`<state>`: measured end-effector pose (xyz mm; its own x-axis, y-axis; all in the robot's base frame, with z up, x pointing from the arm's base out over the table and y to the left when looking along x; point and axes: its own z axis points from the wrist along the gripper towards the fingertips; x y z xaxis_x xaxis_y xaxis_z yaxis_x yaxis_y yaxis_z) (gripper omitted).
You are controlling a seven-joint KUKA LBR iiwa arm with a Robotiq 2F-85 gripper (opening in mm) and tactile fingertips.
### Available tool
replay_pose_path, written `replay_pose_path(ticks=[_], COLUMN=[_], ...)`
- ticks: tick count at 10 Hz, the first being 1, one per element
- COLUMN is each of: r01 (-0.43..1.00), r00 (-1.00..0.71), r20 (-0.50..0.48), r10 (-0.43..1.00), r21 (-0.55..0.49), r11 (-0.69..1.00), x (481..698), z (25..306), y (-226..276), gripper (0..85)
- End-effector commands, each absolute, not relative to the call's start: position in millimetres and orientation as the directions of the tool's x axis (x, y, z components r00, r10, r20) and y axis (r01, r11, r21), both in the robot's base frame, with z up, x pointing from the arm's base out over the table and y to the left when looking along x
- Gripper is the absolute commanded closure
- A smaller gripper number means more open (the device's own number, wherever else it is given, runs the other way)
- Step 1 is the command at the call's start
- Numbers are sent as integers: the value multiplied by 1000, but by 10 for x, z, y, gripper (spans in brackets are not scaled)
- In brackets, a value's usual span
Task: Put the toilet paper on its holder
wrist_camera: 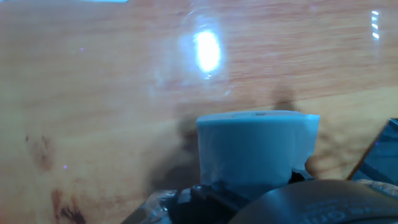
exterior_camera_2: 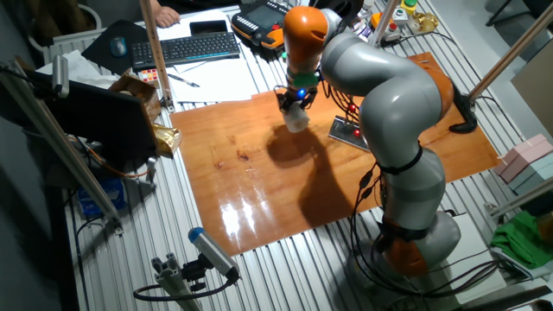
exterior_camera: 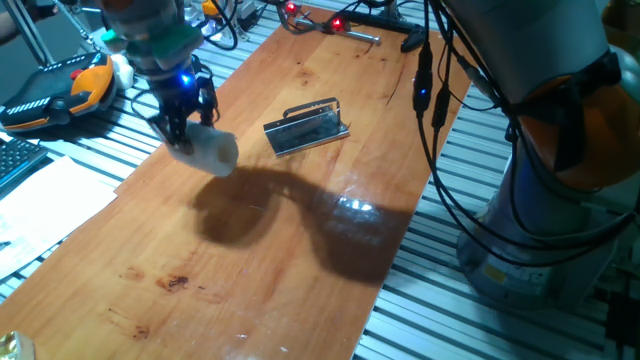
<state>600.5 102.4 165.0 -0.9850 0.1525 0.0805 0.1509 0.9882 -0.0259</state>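
My gripper [exterior_camera: 183, 128] is shut on the toilet paper [exterior_camera: 208, 150], a small white roll held above the wooden table, left of the holder. The holder [exterior_camera: 308, 126] is a dark grey plate with a thin shiny wire bar, lying on the table to the right of the roll. In the other fixed view the gripper [exterior_camera_2: 295, 102] holds the roll [exterior_camera_2: 296, 117] left of the holder [exterior_camera_2: 349, 131], which the arm partly hides. In the hand view the roll [wrist_camera: 256, 149] fills the lower middle, with the wood behind it.
The wooden table top [exterior_camera: 270, 250] sits on a slatted aluminium bench. A black clamp with a silver bar [exterior_camera: 355, 36] lies at the far end. An orange pendant [exterior_camera: 55, 88], a keyboard [exterior_camera_2: 186, 47] and papers [exterior_camera: 40, 215] lie off the table. Cables [exterior_camera: 440, 120] hang at the right.
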Motion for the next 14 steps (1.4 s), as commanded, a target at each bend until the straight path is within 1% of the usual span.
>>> replay_pose_path(ticks=[1,4,6,11,14], r01=[567,717,813,926,960], r00=[-820,-696,-583,-378,-276], r20=[82,92,84,88,57], r10=[567,712,808,922,959], r21=[-16,22,43,59,53], r11=[823,697,581,374,273], x=[6023,6018,6002,5970,5966], z=[1676,1677,1661,1649,1650], y=[957,780,725,663,662], gripper=[293,293,293,303,307])
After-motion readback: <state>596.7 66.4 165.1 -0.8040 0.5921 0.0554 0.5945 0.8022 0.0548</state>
